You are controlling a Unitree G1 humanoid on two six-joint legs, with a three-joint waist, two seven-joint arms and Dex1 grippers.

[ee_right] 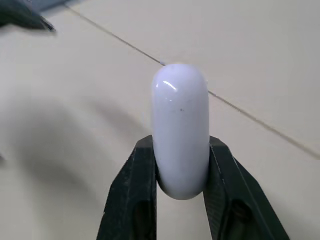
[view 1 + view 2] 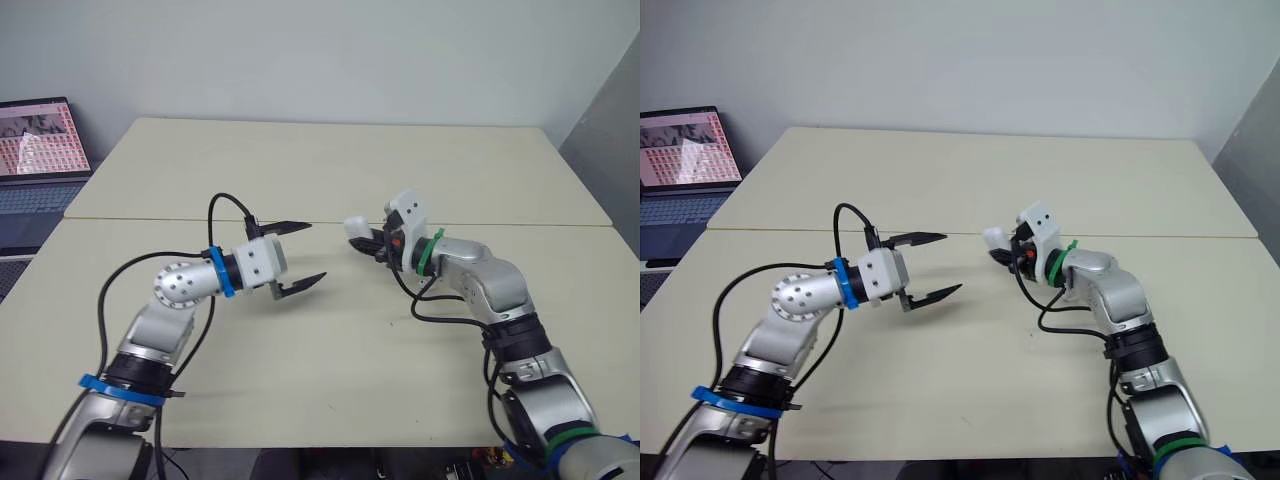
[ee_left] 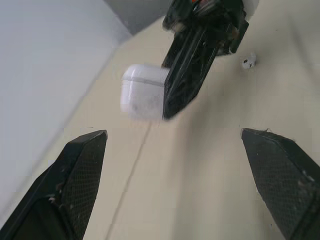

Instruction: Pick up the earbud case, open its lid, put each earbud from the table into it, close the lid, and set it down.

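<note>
The left gripper hovers just left of the glossy white, rounded plastic earbud case, its two black fingers spread wide with nothing between them. The case is held clear of the beige table, lid apparently shut, pinched at one end by the right gripper. A small white earbud lies on the table near the case. Pickup looks done; opening comes next, so the left fingers likely must catch the lid's free end and hinge it back.
</note>
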